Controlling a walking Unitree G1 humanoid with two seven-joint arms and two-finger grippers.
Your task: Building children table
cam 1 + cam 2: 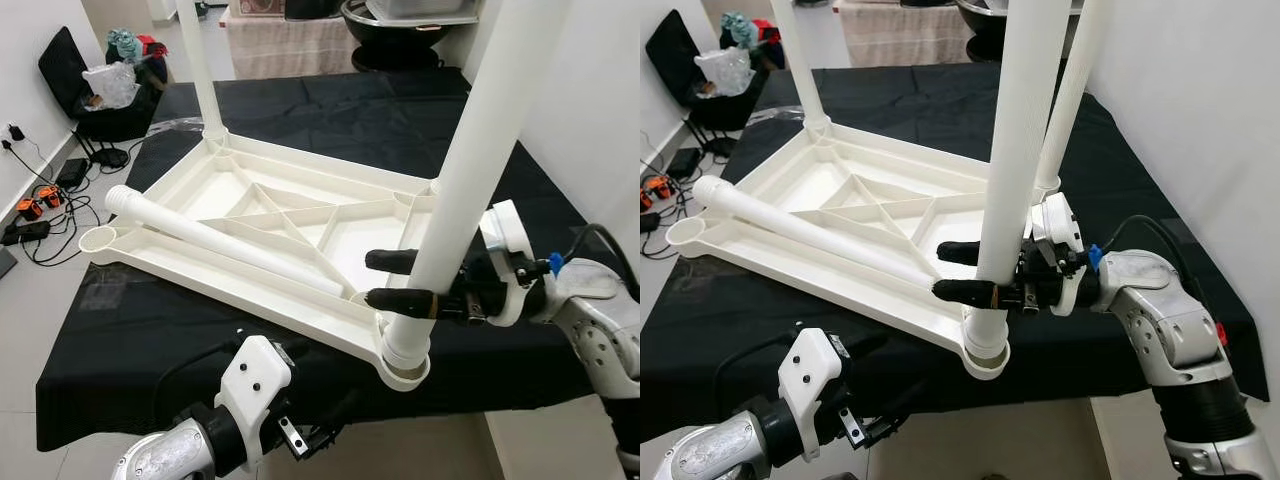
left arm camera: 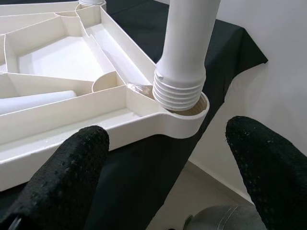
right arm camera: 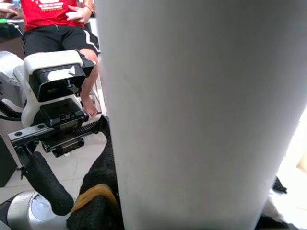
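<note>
White plastic leg (image 1: 470, 170) stands upright in the corner socket of the upside-down tabletop (image 1: 250, 230), right end effector (image 1: 400, 280) clamped around it. Left end effector (image 2: 168, 158) sits spread wide just below that corner.

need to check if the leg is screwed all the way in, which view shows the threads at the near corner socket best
The left wrist view: it looks straight at the threaded end of the leg sitting in the corner socket, with several thread ridges exposed above the rim. Both eye views show the right gripper around the leg, threads small. The right wrist view shows smooth leg only.
</note>
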